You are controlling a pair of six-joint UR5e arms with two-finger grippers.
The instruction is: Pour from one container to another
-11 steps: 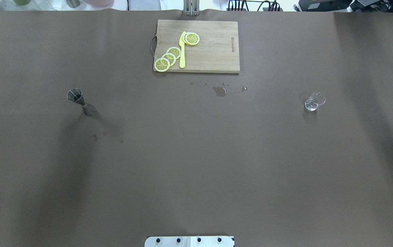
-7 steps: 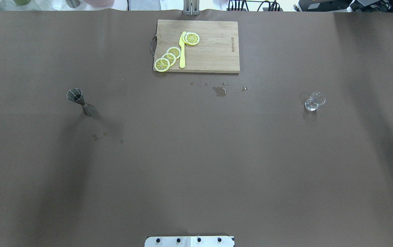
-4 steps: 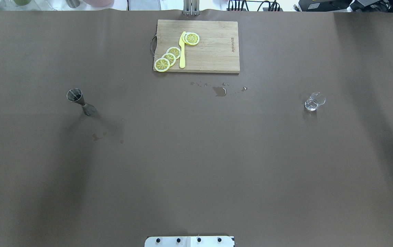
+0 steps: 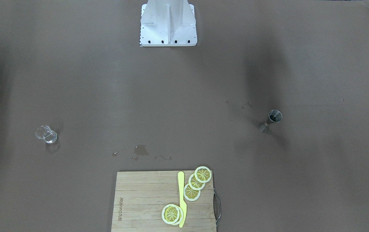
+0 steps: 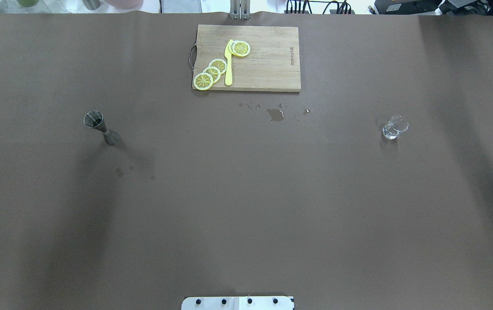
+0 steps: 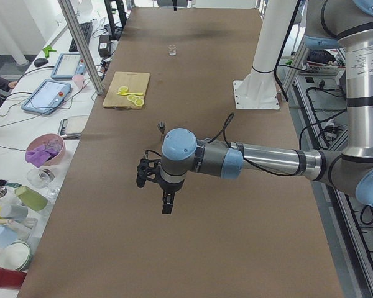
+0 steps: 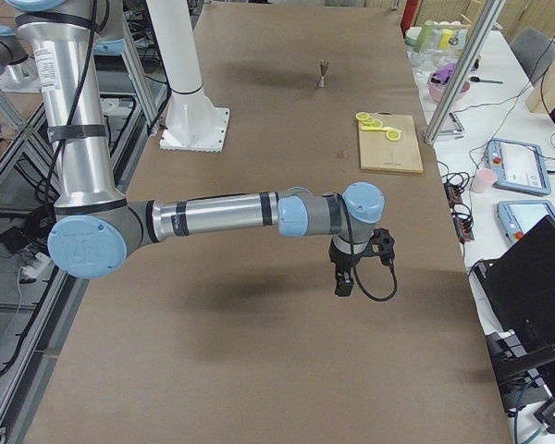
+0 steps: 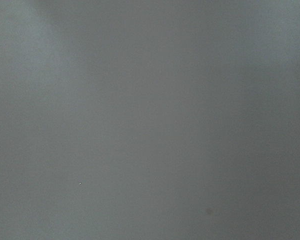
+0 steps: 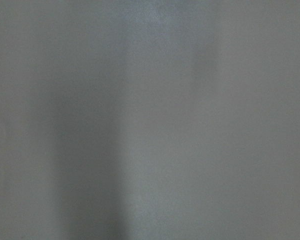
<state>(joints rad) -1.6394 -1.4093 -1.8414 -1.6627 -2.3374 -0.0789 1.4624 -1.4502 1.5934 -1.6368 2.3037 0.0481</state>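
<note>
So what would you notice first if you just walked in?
The yellow lemon slices on the wooden cutting board, in the middle of the far side. Then the metal jigger standing on the robot's left and the clear glass cup on its right.

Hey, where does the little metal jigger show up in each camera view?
Front-facing: jigger right of centre.
Overhead: jigger left of centre.
Exterior left: jigger upper middle, just below the cutting board.
Exterior right: jigger top centre, at the far end.
Wrist views: not in either.
Shared landmark: the cutting board, in all four exterior views.
</note>
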